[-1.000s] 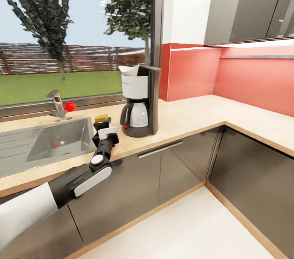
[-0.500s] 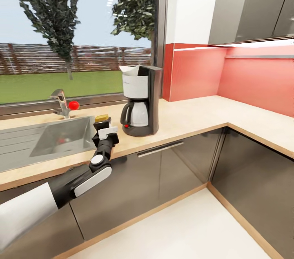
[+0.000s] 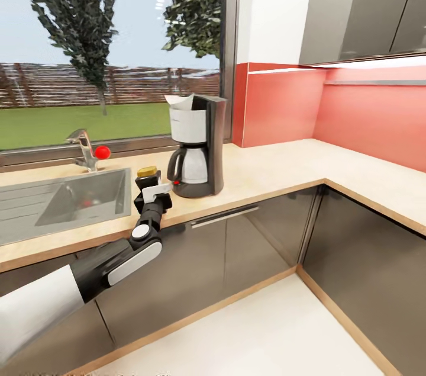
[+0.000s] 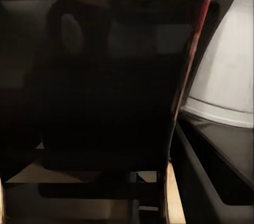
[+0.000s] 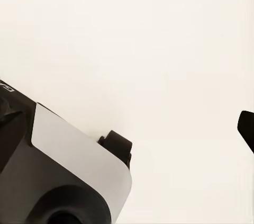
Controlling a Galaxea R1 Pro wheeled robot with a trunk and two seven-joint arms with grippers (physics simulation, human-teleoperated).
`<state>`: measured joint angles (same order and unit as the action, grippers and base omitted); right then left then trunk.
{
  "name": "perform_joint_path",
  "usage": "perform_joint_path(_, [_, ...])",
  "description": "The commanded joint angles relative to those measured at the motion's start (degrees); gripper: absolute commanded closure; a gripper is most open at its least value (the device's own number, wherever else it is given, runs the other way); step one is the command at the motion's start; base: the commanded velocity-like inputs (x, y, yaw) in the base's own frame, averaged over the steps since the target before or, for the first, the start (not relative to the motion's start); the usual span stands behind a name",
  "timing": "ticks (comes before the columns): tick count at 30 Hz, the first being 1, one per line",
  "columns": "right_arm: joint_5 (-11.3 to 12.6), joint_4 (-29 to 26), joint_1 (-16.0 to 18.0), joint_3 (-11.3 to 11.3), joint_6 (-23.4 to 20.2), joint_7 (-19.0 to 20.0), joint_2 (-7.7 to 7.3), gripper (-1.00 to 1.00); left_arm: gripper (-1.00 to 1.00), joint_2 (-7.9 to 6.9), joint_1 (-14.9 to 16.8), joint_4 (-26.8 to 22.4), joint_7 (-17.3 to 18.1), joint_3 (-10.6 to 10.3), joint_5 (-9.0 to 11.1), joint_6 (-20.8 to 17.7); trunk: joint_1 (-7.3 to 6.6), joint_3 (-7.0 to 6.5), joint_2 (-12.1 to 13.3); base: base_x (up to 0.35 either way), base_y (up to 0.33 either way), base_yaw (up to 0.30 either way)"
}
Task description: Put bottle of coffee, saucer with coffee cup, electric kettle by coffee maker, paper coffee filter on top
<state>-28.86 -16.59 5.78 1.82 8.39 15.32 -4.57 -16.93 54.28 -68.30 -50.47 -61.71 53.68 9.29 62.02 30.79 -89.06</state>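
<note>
While the left end effector (image 3: 153, 189) grips the bottle (image 3: 148, 174) above the surface (image 3: 266, 172), the coffee maker (image 3: 195, 148) stands just beside it, to its right.

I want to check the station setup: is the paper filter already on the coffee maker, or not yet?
Already on: the paper coffee filter sits in the top of the coffee maker, its white pointed edge sticking up.

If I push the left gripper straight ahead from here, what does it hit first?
Probably the window wall behind the counter: the left gripper, holding the bottle of coffee, points past the coffee maker's left side. Depth is hard to judge.
</note>
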Motion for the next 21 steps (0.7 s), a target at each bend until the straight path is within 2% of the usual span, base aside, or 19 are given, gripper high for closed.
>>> perform_joint_path(1, [-0.31, -0.02, 0.02, 0.21, 0.20, 0.23, 0.00, -1.00, 1.00, -0.03, 0.12, -0.01, -0.16, -0.25, 0.47, 0.46, 0.00, 0.06, -0.04, 0.000, -0.038, 0.204])
perform_joint_path(7, [-0.30, -0.02, 0.02, 0.25, 0.17, 0.23, 0.00, -1.00, 1.00, -0.03, 0.12, 0.01, -0.16, -0.27, 0.46, 0.46, 0.00, 0.06, -0.04, 0.002, -0.012, 0.143])
perform_joint_path(21, [-0.32, -0.02, 0.02, 0.28, 0.16, 0.25, 0.00, -1.00, 1.00, -0.03, 0.12, 0.01, -0.16, -0.25, 0.46, 0.38, 0.00, 0.06, -0.04, 0.137, 0.000, 0.007])
